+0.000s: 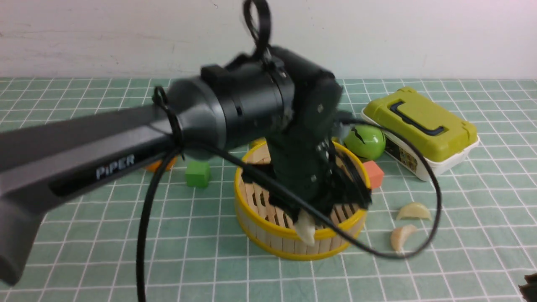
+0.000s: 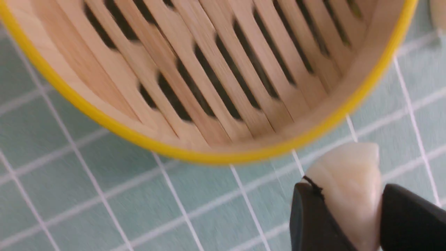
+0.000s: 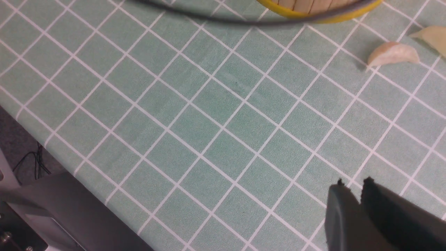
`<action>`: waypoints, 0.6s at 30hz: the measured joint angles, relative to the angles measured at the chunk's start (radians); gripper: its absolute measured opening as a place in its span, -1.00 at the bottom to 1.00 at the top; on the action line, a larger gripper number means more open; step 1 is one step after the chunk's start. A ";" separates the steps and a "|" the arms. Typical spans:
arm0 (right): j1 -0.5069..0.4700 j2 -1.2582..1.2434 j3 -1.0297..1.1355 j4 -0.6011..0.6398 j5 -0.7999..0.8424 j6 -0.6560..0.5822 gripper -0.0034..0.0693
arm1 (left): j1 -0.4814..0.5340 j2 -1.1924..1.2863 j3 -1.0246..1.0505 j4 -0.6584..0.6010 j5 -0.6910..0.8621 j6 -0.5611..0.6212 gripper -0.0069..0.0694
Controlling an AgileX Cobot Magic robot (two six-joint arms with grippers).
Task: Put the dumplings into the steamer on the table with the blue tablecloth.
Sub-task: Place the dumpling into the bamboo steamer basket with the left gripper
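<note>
Mid-task. Pinches one dumpling (image 2: pixel 345 167) with left gripper (image 2: pixel 348 205) at steamer's (image 1: pixel 268 241) near rim, centre frame. Shows none on visible steamer floor. Leaves two more dumplings (image 1: pixel 414 211) on surface (image 1: pixel 209 272), lower right. Holds right gripper (image 3: pixel 352 186) slightly open, empty.

Soft even light, motion blur, faint shadows

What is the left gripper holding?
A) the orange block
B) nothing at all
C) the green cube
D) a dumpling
D: the left gripper has a pale dumpling pinched between its two black fingers, close to the yellow rim of the steamer.
</note>
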 joint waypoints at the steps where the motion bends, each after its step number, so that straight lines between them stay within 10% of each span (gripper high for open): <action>1: 0.000 0.000 0.000 0.000 0.000 0.000 -0.68 | 0.025 0.010 -0.022 0.002 0.000 0.003 -0.19; 18: 0.000 0.002 0.000 -0.251 -0.014 0.241 -0.65 | 0.167 0.339 -0.244 0.121 -0.115 0.013 -0.11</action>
